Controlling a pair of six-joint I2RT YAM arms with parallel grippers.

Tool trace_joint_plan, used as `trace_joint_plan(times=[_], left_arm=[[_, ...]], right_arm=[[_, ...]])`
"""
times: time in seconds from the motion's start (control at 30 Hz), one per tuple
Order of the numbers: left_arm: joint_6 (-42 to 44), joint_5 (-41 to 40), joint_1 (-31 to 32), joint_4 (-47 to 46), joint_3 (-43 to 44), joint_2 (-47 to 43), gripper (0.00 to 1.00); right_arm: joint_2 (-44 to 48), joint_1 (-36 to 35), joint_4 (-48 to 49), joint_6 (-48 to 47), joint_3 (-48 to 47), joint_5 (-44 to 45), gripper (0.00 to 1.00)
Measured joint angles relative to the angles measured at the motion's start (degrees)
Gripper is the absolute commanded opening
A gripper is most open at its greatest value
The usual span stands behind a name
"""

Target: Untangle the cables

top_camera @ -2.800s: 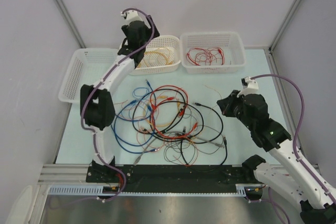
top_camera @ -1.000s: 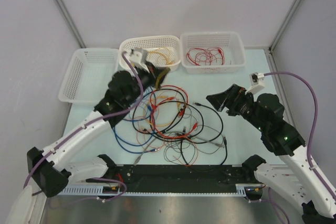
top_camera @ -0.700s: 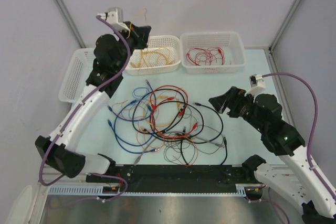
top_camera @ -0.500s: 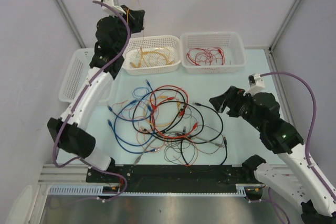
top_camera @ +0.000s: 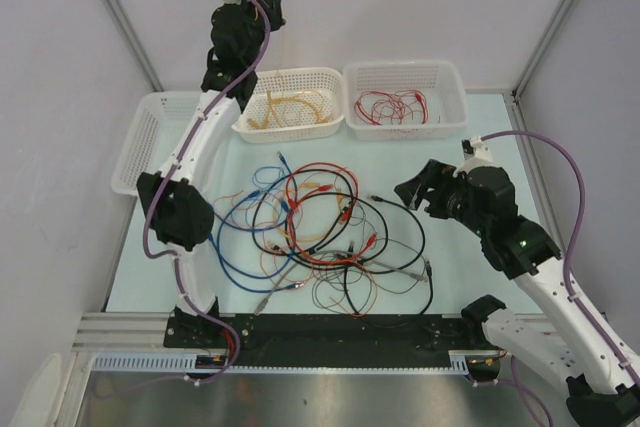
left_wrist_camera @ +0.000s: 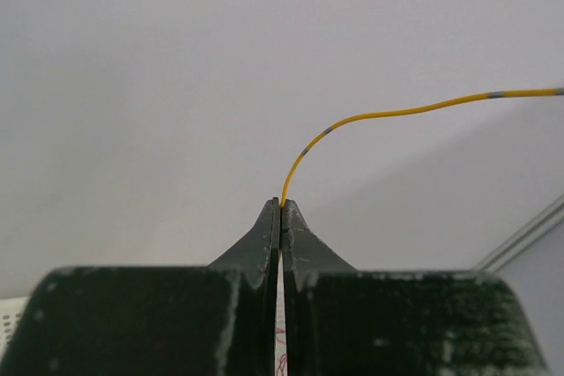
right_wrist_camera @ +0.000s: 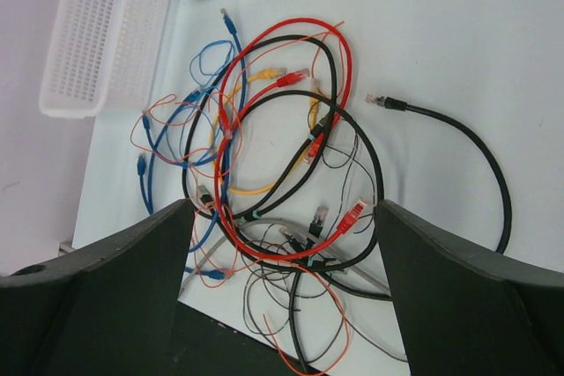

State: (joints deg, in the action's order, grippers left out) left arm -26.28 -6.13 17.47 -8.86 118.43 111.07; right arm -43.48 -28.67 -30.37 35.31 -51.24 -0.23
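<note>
The cables [top_camera: 320, 232] lie in a loose tangle of red, black, blue, orange and grey loops on the pale table; in the right wrist view the tangle [right_wrist_camera: 273, 156] spreads below and between my fingers. My left gripper [top_camera: 268, 2] is raised high at the back, above the middle basket. In the left wrist view it [left_wrist_camera: 281, 207] is shut on a thin yellow wire [left_wrist_camera: 397, 113] that curves away to the right. My right gripper [top_camera: 415, 187] hovers open to the right of the tangle, apart from it, with nothing between its fingers [right_wrist_camera: 284, 209].
Three white baskets stand along the back: a left one [top_camera: 135, 142] with nothing showing inside, the middle one [top_camera: 290, 75] with yellow wires, the right one [top_camera: 405, 65] with thin red wires. Grey walls close in on the left, back and right.
My left arm has swung from over the tangle up and back, lifting the yellow wire high above the middle basket. The right gripper has stayed almost where it was.
</note>
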Motion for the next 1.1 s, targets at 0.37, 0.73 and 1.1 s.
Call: trace_joint_plan(times=[0.37,0.73,1.1], left_arm=[[1.9,-5.1,-1.2,0.8,0.1,15.3,0.24],[-0.2,-8.0,-4.4,8.5,-1.2,18.2,0.99],[-0.2,-11.8,3.3,7.7,-26.5,-12.6,1.0]], right_arm=[[-3.5,2.2,2.2,0.0,2.7,-0.4,0.88],[-7.3,3.4,4.7,0.6,2.8,-3.3,0.87],[-6.6,3.5,6.5,1.3,7.3,-5.7,0.82]])
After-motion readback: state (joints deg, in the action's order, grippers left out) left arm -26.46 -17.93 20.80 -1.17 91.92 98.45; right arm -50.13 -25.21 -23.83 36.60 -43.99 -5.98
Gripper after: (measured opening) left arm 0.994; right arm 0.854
